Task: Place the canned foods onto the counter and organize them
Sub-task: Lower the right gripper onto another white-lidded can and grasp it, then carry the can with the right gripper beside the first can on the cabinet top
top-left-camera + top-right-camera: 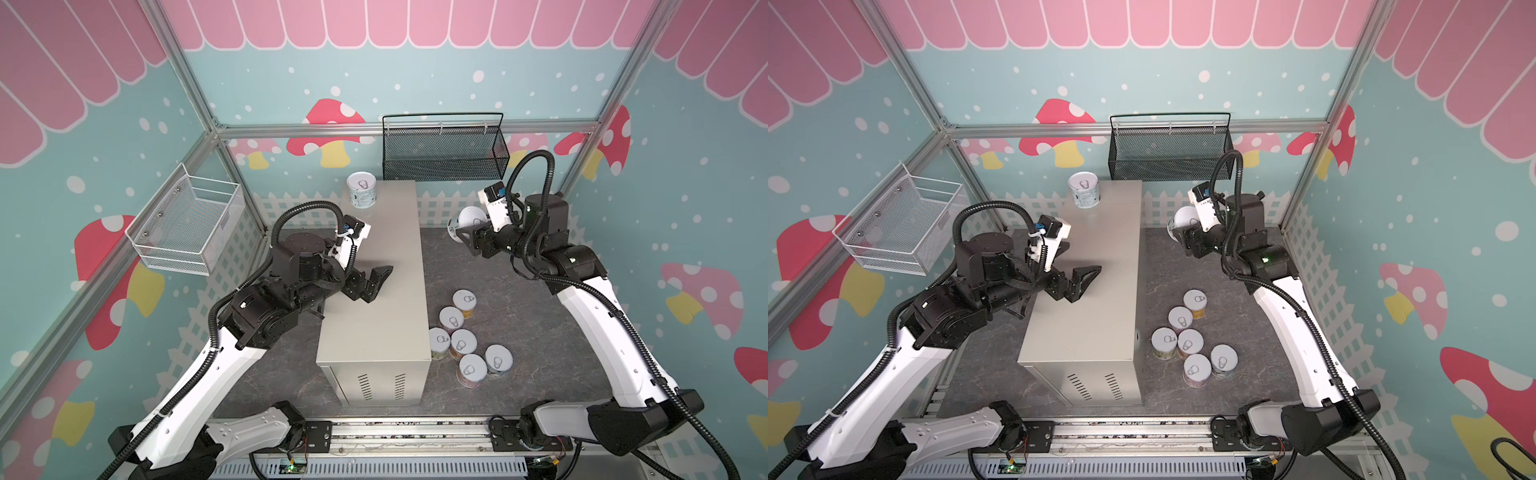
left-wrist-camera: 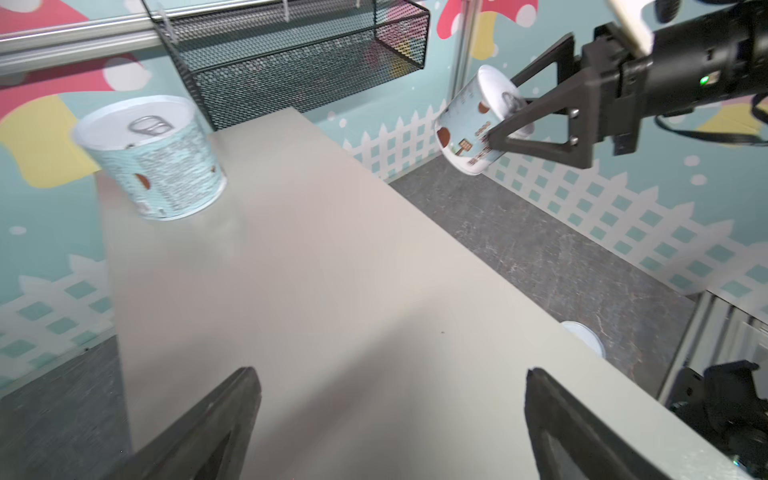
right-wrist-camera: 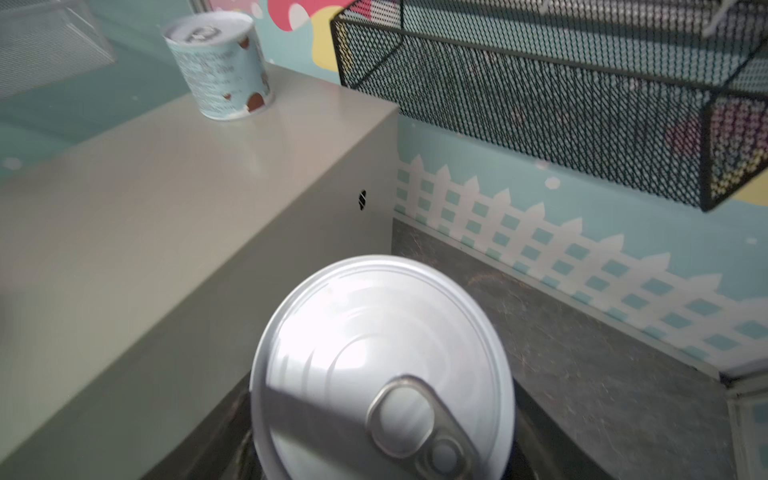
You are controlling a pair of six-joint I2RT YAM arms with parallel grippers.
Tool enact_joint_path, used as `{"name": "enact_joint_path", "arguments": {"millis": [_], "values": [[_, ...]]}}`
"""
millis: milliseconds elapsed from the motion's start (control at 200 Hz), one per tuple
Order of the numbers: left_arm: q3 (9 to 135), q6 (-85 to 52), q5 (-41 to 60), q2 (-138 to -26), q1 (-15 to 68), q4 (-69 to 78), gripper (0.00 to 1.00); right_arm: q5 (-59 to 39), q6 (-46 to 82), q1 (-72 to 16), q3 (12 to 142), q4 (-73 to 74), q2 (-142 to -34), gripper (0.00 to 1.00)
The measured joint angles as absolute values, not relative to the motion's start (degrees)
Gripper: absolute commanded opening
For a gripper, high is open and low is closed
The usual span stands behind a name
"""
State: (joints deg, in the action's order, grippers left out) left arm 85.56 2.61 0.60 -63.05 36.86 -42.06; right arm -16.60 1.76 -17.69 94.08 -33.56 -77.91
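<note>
Right gripper clamps a blue can mid-air, left gripper gapes empty; 1 placed can on the counter, 6 floor cans waiting.

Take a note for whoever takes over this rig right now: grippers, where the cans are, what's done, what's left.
Left gripper: jaws open, empty, over the counter.
Right gripper: shut on a tilted can, in the air beside the counter's far end.
Done: one upright can stands at the counter's far left corner.
Left: set down the tilted can, then move the six cans standing on the table right of the counter.
</note>
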Motion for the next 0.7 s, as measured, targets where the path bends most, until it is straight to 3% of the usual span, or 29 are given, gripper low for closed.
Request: {"name": "enact_joint_path", "arguments": {"millis": [305,695], "values": [[83.24,2.04,-1.98,-60.34,32.58,-39.42,0.99,-25.56,0.12,-20.14,108.73,-37.45,-86.98,0.55],[79.4,1.28,-1.67,-58.13,28.58,-36.29,0.99,-22.02,0.27,-26.74,131.41,-44.23,-104.36,0.56]]}}
